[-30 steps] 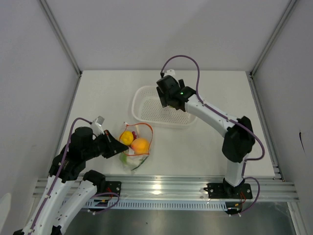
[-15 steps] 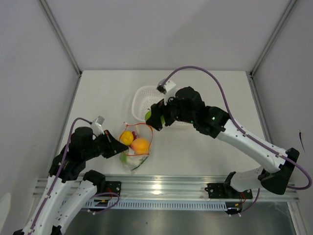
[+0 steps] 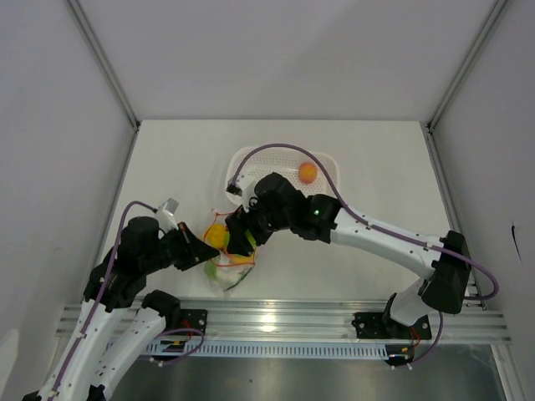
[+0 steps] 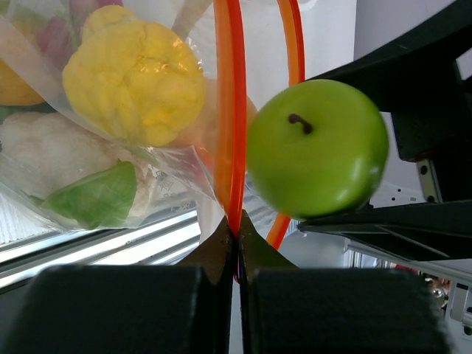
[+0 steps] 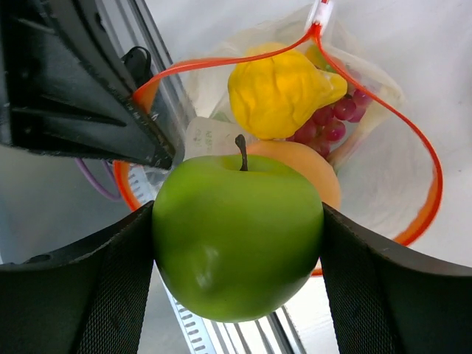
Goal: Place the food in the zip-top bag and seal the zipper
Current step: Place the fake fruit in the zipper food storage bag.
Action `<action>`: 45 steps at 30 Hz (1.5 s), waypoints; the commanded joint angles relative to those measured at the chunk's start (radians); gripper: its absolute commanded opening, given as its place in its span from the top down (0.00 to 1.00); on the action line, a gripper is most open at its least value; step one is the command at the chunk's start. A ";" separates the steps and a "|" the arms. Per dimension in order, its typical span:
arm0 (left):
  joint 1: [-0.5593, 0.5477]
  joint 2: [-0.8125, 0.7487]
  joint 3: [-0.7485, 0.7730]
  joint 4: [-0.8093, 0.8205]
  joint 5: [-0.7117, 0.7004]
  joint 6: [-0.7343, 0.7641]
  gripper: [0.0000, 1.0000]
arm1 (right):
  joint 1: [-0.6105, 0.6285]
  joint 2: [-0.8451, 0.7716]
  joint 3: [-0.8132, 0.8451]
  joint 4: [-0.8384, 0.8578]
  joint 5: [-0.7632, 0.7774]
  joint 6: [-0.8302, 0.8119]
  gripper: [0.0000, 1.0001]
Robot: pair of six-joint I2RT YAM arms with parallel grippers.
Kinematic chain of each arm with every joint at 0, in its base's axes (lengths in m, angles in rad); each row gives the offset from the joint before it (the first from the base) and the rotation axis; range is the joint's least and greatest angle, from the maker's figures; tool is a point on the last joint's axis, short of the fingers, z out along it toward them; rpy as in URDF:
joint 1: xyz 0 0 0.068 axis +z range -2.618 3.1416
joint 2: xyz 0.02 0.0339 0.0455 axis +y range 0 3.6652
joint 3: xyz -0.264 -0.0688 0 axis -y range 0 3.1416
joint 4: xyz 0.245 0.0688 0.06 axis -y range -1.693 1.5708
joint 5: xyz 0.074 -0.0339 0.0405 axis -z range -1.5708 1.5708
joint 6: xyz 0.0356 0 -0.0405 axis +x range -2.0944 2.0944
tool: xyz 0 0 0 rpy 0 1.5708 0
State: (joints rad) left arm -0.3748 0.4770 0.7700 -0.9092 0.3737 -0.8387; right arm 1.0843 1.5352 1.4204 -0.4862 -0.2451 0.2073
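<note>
the green apple (image 5: 237, 236) sits squeezed between the two pads of the right pincer (image 5: 237, 247), which stands wide apart around the fruit, stem up at 12 o'clock in the right wrist view. just beyond the apple, from 12 round to 3 o'clock in that view, the zipper (image 5: 413, 133) makes an open orange hoop, and inside it lie a yellow lemon (image 5: 284, 92), an orange-peach fruit (image 5: 306, 173) and dark red grapes (image 5: 335, 118). so the apple is at the mouth of the zip-top bag (image 3: 227, 271), partly over the near rim, not yet inside as far as i can judge.

in the left wrist view the apple lies at 2 o'clock from the left pincer (image 4: 237, 247), just to the right of the near strip, which runs straight from 6 to 12 o'clock. that pincer is fully closed, pinching the zipper edge and holding the mouth up. a cauliflower (image 4: 44, 151) shows through the clear wall at 10 o'clock.

from above, the bag's belly lies toward 7 o'clock from the apple, with the left arm at the bag's 9 o'clock. the coming move likely calls for the right arm, the nearer one, to carry the apple on toward 7 o'clock past the hoop before letting go.

the basket (image 3: 328, 160) sits on the worktop (image 3: 175, 159) at 1 o'clock from the bag, with one orange (image 3: 308, 172) in it.
</note>
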 commanded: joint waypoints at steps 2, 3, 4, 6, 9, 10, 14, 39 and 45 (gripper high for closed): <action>0.002 -0.015 0.035 -0.008 0.010 -0.016 0.99 | 0.006 0.049 0.071 0.046 0.036 0.033 0.40; 0.002 -0.018 0.037 -0.011 0.010 -0.016 0.99 | 0.005 0.077 0.083 0.046 0.044 0.038 0.39; 0.002 -0.020 0.035 -0.013 0.011 -0.017 0.99 | 0.005 0.092 0.097 0.040 0.052 0.043 0.38; 0.002 -0.024 0.035 -0.020 0.007 -0.017 0.99 | 0.005 0.135 0.136 0.035 0.061 0.049 0.36; 0.002 -0.034 0.034 -0.025 0.005 -0.019 0.99 | 0.006 0.176 0.181 0.023 0.067 0.061 0.30; 0.002 -0.035 0.034 -0.026 0.005 -0.019 0.99 | 0.006 0.181 0.189 0.020 0.064 0.064 0.28; 0.002 -0.034 0.032 -0.022 0.008 -0.019 0.99 | 0.009 0.189 0.196 0.006 0.066 0.063 0.14; 0.002 -0.025 0.046 -0.019 0.013 -0.013 0.99 | -0.055 0.072 0.186 -0.060 0.148 0.038 0.01; 0.002 -0.025 0.035 -0.019 0.014 -0.011 1.00 | -0.101 0.042 0.141 -0.046 0.121 0.055 0.01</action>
State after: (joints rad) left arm -0.3748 0.4496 0.7731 -0.9455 0.3710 -0.8387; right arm 1.0019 1.6207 1.5757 -0.5476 -0.1177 0.2588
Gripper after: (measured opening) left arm 0.004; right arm 0.993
